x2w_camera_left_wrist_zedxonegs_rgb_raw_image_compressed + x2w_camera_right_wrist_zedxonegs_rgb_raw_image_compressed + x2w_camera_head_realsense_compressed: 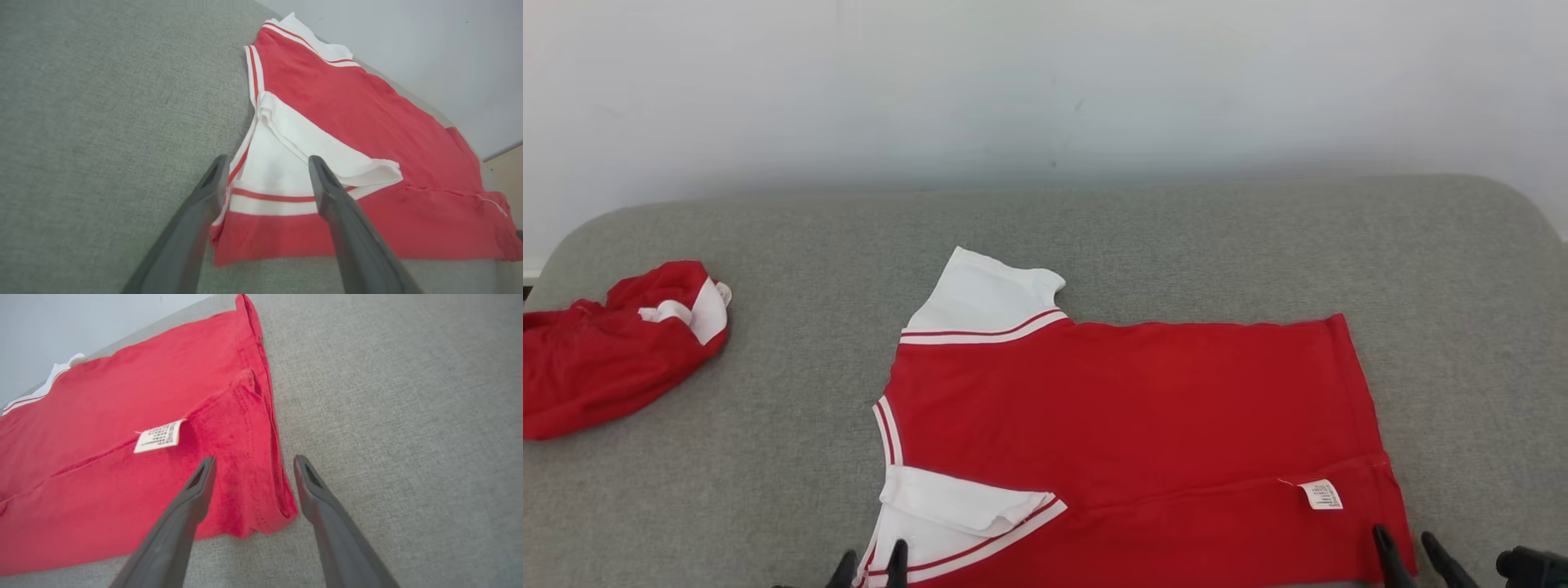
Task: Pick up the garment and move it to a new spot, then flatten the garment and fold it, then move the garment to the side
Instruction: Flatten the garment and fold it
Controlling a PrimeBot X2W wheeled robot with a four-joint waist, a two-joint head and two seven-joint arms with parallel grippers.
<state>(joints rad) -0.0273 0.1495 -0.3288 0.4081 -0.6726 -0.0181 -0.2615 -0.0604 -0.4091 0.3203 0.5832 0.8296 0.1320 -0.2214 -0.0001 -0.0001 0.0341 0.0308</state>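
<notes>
Head view | garment (1127, 408) spread | left jaws wide astride sleeve (271, 179) | right jaws wide astride hem (261, 490)

I count two red-and-white garments: one flat shirt (1127, 408) and one crumpled garment (605, 359). One care label (1321, 495). Two grippers: left gripper (874, 557), right gripper (1405, 541). One grey cushion (1176, 237).

You have the garment (1127, 408) lying flat mid-surface (1176, 237), collar end left, hem right. Its near sleeve (964, 502) lies folded onto the body, and the far sleeve (988, 298) points toward the wall (1045, 82). A crumpled cloth (605, 359) sits well apart to the left. Your left claw (874, 554) straddles the garment's near left corner. Your right claw (1405, 535) straddles the near right corner, beside the label (1321, 495).
</notes>
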